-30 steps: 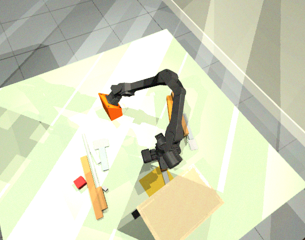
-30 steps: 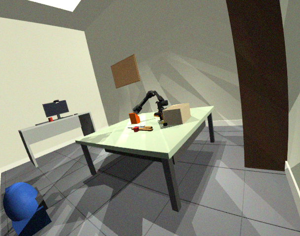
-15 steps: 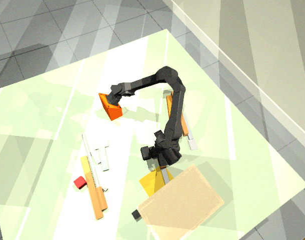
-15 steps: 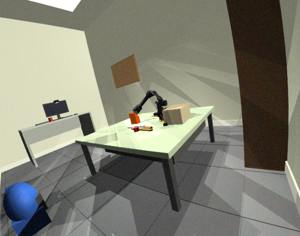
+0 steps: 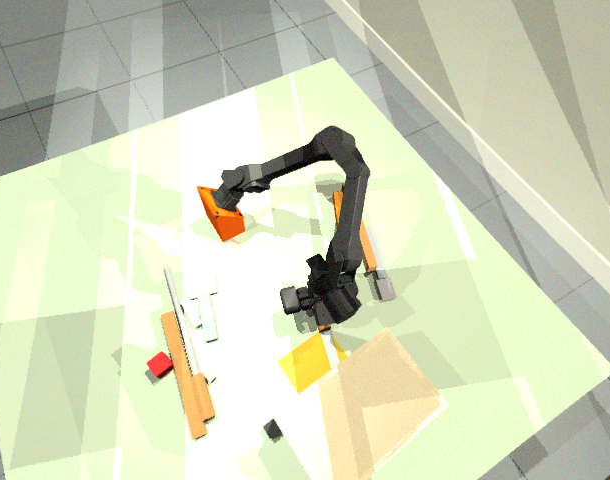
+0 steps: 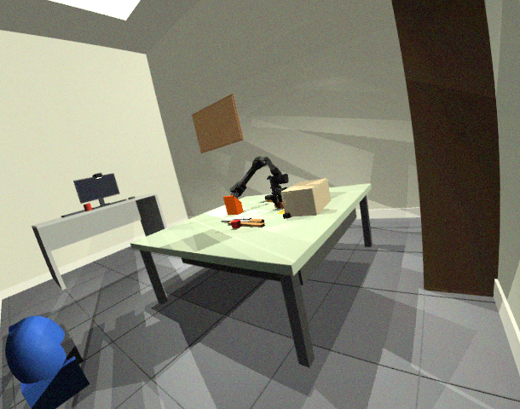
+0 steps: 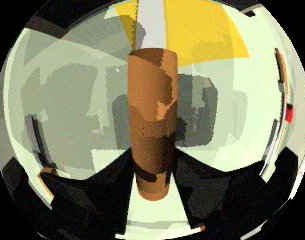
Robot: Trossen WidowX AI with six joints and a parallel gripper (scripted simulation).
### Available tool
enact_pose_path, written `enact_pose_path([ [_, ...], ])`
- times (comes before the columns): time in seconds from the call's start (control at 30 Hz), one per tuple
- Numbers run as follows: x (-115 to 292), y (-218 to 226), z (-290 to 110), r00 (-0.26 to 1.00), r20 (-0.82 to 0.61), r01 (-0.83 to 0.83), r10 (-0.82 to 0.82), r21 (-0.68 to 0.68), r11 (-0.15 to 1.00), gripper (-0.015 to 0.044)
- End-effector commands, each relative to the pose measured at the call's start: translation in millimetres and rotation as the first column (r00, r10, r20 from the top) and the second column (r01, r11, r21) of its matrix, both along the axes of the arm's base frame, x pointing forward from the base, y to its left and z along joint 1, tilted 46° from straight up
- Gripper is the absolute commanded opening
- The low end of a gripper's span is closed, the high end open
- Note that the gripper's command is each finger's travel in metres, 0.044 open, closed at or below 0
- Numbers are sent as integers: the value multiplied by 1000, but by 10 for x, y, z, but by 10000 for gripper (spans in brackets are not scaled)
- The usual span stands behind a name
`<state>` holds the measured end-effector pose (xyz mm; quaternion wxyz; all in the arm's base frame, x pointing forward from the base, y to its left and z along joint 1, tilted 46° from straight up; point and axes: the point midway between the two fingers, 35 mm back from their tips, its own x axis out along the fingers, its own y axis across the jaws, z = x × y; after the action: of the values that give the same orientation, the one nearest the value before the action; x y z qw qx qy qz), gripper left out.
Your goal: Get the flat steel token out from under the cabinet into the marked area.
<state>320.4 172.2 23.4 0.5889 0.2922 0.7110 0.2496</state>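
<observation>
Your hand (image 5: 323, 322) sits low over the bench (image 5: 62, 289), just below the middle of the top view, and it is clamped on a brown rod (image 7: 152, 123). In the wrist view that rod runs straight up the middle of the frame, and its pale tip (image 7: 152, 23) reaches over the yellow marked area (image 7: 206, 27) at the top. In the top view you see the same pale tip poking out beneath the hand, at the upper edge of the marked area (image 5: 302, 361).

The cabinet (image 5: 380, 408), a solid tan box, lies at lower right of centre, touching the marked area's right side. You cannot make out the token in any view.

At lower left of the top view lie a long wooden stick (image 5: 184, 374), a thin grey bar (image 5: 178, 315), a white T-shaped piece (image 5: 206, 315) and a red block (image 5: 159, 364), all close together. A small dark cube (image 5: 272, 428) sits near the bottom edge. The arm's orange base (image 5: 222, 211) stands left of centre, and another orange-and-grey tool (image 5: 375, 263) lies partly hidden behind the arm, to the right.
</observation>
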Motion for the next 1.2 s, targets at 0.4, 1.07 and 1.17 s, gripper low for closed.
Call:
enact_pose_path([
  [0.4, -188, 7, 30, 1000, -4, 0, 0, -1, 1000, 0],
  [1.07, -410, 14, 79, 1000, -5, 0, 0, -1, 1000, 0],
  [1.17, -445, 16, 87, 1000, -6, 0, 0, -1, 1000, 0],
])
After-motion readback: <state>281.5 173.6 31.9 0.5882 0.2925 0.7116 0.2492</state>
